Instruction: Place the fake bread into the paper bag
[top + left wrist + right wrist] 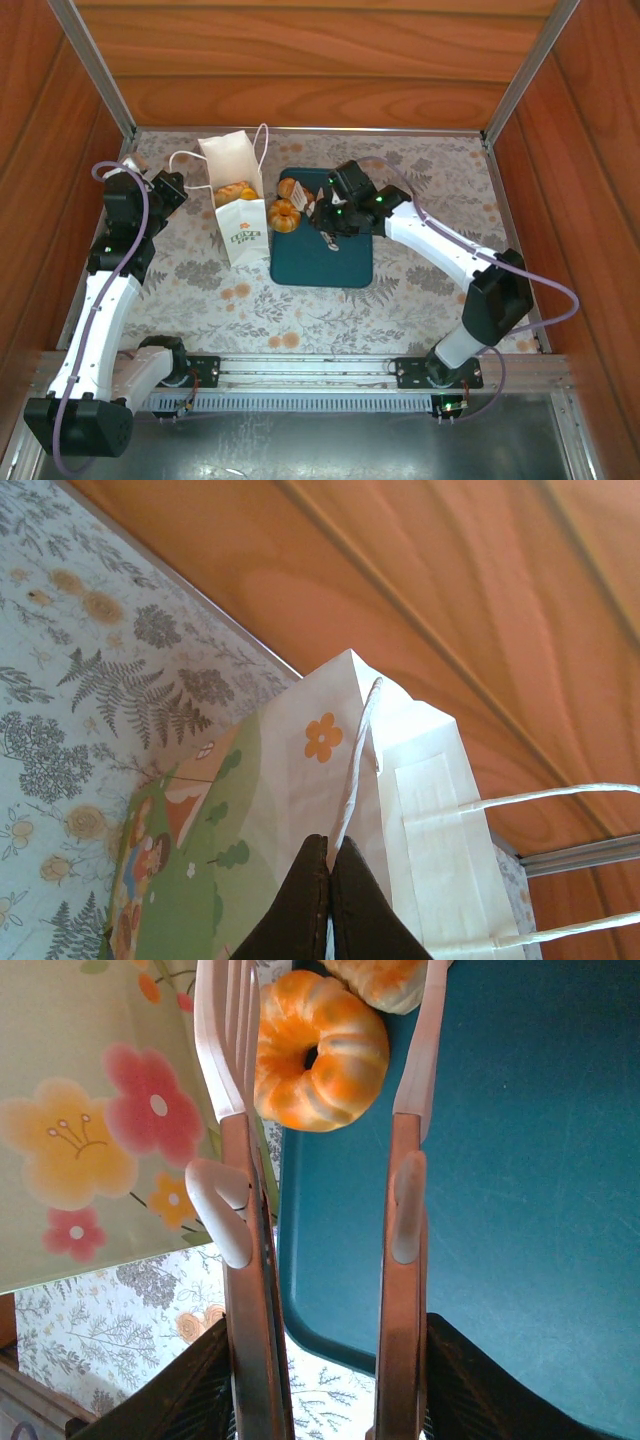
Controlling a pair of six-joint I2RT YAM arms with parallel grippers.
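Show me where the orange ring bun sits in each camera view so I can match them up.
Top external: ring bun at the teal tray's left edge, beside the paper bag.
Right wrist: ring bun at top centre, between wooden tongs.
Left wrist: not in it.
Shared landmark: the tray.

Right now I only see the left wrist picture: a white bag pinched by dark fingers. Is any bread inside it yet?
Observer: Yes. From above, the paper bag has its mouth open and golden pastries show inside.
Operator: Is any bread left outside?
Observer: An orange ring bun sits on a teal tray beside the bag, with another pastry just behind it.
Operator: What's the other arm doing?
Observer: Its fingers hold wooden tongs, whose open tips flank the ring bun.
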